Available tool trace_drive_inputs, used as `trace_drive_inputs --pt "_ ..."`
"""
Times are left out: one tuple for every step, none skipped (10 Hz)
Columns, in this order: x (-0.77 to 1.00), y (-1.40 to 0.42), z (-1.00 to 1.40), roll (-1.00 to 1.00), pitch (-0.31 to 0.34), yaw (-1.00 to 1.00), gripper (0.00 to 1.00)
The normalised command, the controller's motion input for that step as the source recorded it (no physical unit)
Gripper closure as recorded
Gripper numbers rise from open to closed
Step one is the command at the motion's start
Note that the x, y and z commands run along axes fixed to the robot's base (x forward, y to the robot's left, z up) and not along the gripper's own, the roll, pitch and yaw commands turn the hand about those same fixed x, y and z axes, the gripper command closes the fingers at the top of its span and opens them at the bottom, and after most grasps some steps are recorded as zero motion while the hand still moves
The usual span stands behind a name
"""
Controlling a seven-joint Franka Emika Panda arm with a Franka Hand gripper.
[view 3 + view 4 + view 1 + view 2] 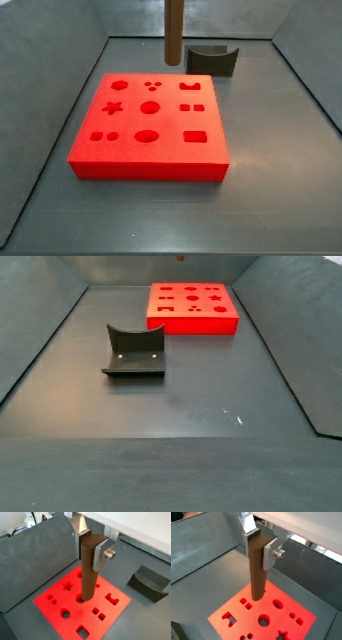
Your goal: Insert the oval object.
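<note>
Our silver-fingered gripper [93,543] clenches the long brown oval peg [89,567] above the red holed block [147,125], upper-centre in a side view; insertion remains undone.

- In a side view we see the long brown rod-like peg [174,30] cut off at the top edge, the pincer out of frame.
- In both wrist views the pincer [91,548] [262,547] has both silver fingers [102,554] visible, one on each side of the peg.

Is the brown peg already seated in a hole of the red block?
No: in a side view the oval object hangs upright above the red block, its lower end clear of the surface, held by the gripper.
</note>
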Motion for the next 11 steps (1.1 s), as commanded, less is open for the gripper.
trace_drive_inputs --pt "0.00 0.00 -0.02 0.00 0.000 -0.05 1.00" --pt "0.00 0.00 0.00 0.00 0.000 -0.07 1.00" --pt "-0.10 0.00 0.00 0.00 -0.014 0.00 1.00" --pt "-0.14 0.00 0.00 0.00 0.000 0.00 1.00" --pt "-0.04 0.00 0.00 0.04 0.000 -0.12 1.00" --pt "0.00 0.00 0.00 0.05 0.000 -0.21 1.00" --pt "0.00 0.00 0.00 0.04 0.000 -0.27 1.00" --pt "-0.04 0.00 0.00 0.04 0.000 -0.40 1.00" --pt "-0.15 -0.01 0.00 0.06 0.000 -0.66 1.00" --pt "-0.16 -0.02 0.00 0.11 0.000 -0.87 1.00" --pt "-0.09 0.00 0.00 0.13 0.023 -0.99 1.00"
